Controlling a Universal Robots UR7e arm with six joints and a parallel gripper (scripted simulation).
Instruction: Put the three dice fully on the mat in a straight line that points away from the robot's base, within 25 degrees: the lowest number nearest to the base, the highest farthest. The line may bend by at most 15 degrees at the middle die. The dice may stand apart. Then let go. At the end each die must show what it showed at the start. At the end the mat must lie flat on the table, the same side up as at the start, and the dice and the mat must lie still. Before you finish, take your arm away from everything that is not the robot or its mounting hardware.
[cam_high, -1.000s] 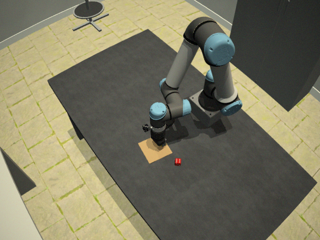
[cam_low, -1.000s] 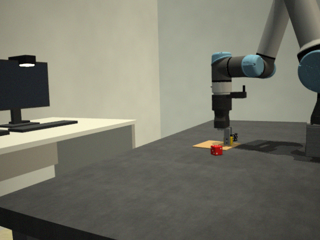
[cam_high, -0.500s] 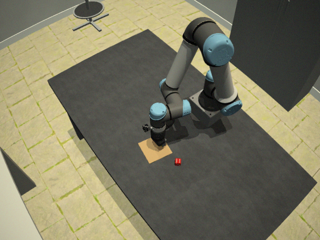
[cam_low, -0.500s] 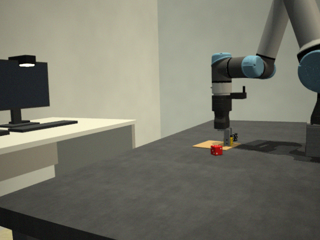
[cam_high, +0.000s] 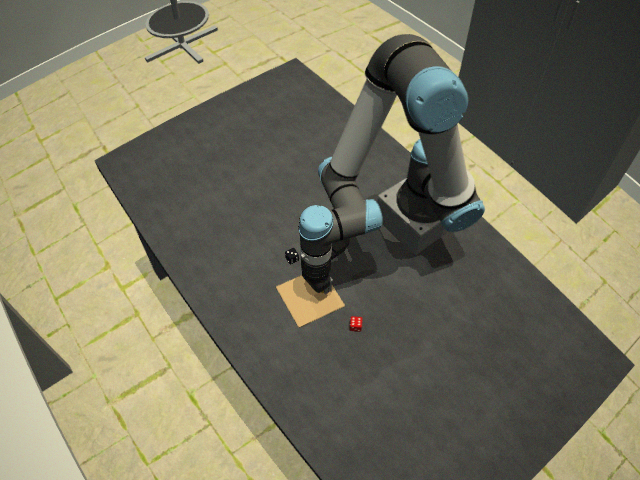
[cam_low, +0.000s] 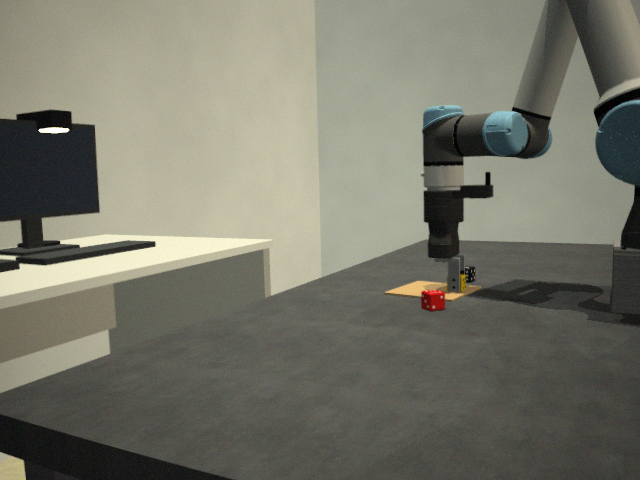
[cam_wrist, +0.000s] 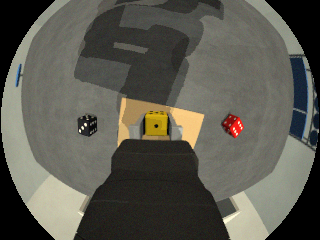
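Observation:
A tan mat (cam_high: 310, 311) (cam_low: 408, 290) (cam_wrist: 193, 125) lies flat on the dark table. My gripper (cam_high: 319, 290) (cam_low: 456, 285) (cam_wrist: 156, 120) points straight down over the mat's edge nearest the base. Its fingers are shut on a yellow die (cam_low: 463, 282) (cam_wrist: 156, 124), which rests on the mat and shows one pip on top. In the top view the gripper hides this die. A black die (cam_high: 292, 255) (cam_low: 469, 272) (cam_wrist: 87, 125) stands on the table just off the mat. A red die (cam_high: 355, 323) (cam_low: 432, 300) (cam_wrist: 232, 125) stands on the table off the opposite side of the mat.
The robot's base (cam_high: 413, 217) stands on the table behind the mat. A white desk (cam_low: 134, 255) with a monitor stands beside the table. A dark cabinet (cam_high: 558, 93) stands behind the base.

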